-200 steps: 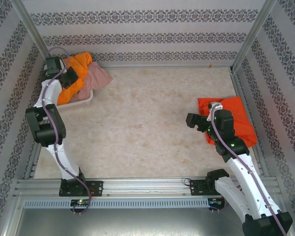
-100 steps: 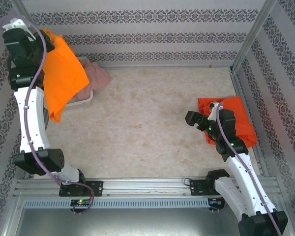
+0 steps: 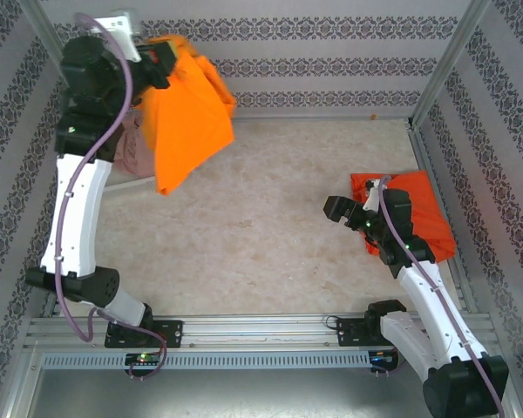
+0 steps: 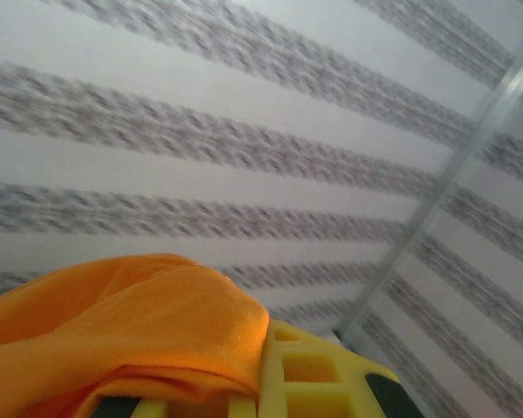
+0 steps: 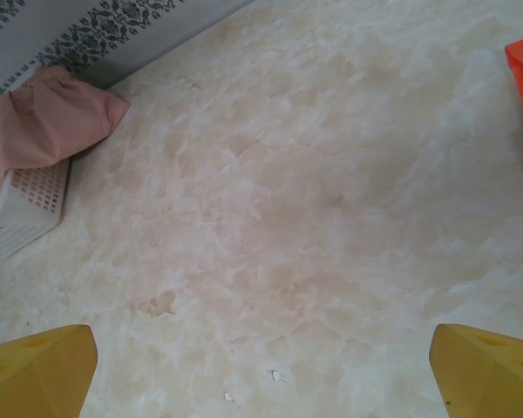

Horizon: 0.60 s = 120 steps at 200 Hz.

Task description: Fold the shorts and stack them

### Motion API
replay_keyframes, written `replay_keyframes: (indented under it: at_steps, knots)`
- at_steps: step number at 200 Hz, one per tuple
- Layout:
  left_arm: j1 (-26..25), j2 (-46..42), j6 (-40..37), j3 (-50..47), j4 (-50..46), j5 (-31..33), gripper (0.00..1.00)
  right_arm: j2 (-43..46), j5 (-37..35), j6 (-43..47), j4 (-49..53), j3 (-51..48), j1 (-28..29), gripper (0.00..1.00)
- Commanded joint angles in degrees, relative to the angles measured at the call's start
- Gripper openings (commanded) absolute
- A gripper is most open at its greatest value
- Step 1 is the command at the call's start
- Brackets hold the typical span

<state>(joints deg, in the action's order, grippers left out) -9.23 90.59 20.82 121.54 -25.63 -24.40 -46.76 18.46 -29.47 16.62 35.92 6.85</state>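
Hand, left [image 3: 159, 63]: clamped on yellow-orange shorts [image 3: 187, 113], which hang from it high over the bench [image 3: 270, 226], far-left | hand, right [image 3: 342, 213]: fingers spread wide, empty, low over bench just beside red-orange shorts [image 3: 423, 213] at right edge | white mesh basket [image 5: 22, 205]: holds pink shorts [image 5: 44, 122], draped over its rim

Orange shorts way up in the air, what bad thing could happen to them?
The left gripper pinches the orange shorts by one end, so they might slip out and drop in a heap. They hang crumpled, so they may land wrinkled on the table and be hard to fold. The open right gripper is far off by the red shorts, so it can't help quickly.
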Motion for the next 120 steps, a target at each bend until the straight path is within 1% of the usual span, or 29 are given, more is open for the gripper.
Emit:
replay_keyframes:
  at_steps: [1,18,27,39,46,54,62,65,67,71,73,76,82,91,98,120]
  knots:
    - [-5.10,3.30,-8.10,2.83,-1.21,-11.99,0.00,1.48,-1.92,0.47,0.15,2.91,-0.39,0.98]
    - [-8.76,3.86,-17.62,-0.04,-6.35,-10.49,0.00,3.46,-3.28,0.40,0.21,2.93,-0.35,0.98]
    - [-10.43,3.00,-22.63,-4.27,-7.55,-8.51,0.00,4.48,-3.42,0.36,0.38,2.76,-0.42,0.98]
    - [-12.39,0.53,-28.15,-12.76,-6.28,-3.69,0.00,5.63,-3.62,0.48,0.87,2.66,-0.41,0.98]
    - [-13.54,-1.43,-31.38,-18.61,-4.19,-1.09,0.08,6.08,-3.62,0.49,1.49,2.59,-0.35,0.98]
    - [-14.72,-4.16,-34.53,-25.85,-0.71,1.03,0.25,6.37,-3.45,0.56,2.11,2.41,-0.48,0.97]
    - [-16.29,-7.13,-37.76,-33.08,3.01,2.26,0.37,6.46,-3.04,0.61,2.48,2.23,-0.34,0.98]
    - [-16.80,-8.20,-38.80,-35.58,4.61,2.94,0.43,6.46,-2.85,0.50,2.53,2.15,-0.35,0.98]
    - [-17.22,-9.06,-39.24,-37.27,5.52,3.44,0.47,6.39,-2.71,0.48,2.60,2.09,-0.35,0.98]
    - [-18.03,-10.59,-40.03,-40.57,7.53,4.48,0.60,6.23,-2.37,0.34,2.71,1.97,-0.39,0.98]
    - [-18.46,-11.31,-40.26,-42.03,8.58,5.14,0.68,6.13,-2.20,0.31,2.71,1.90,-0.36,0.98]
    - [-19.06,-12.45,-40.62,-44.26,10.01,5.90,0.77,5.89,-1.96,0.27,2.74,1.87,-0.35,0.98]
    - [-19.90,-14.68,-40.66,-48.33,13.26,7.43,0.88,5.36,-1.34,0.16,2.70,1.78,-0.26,0.98]
    - [-20.71,-17.60,-38.94,-53.35,16.91,8.78,0.96,4.20,-0.80,-0.12,2.62,1.78,-0.18,0.98]
    - [-20.81,-19.48,-36.48,-56.36,18.92,8.98,1.00,2.99,-0.98,-0.57,2.55,1.91,0.02,0.98]
    - [-20.81,-23.14,-27.13,-62.46,20.94,9.02,1.00,-2.18,-1.75,-0.79,3.53,3.12,0.77,0.97]
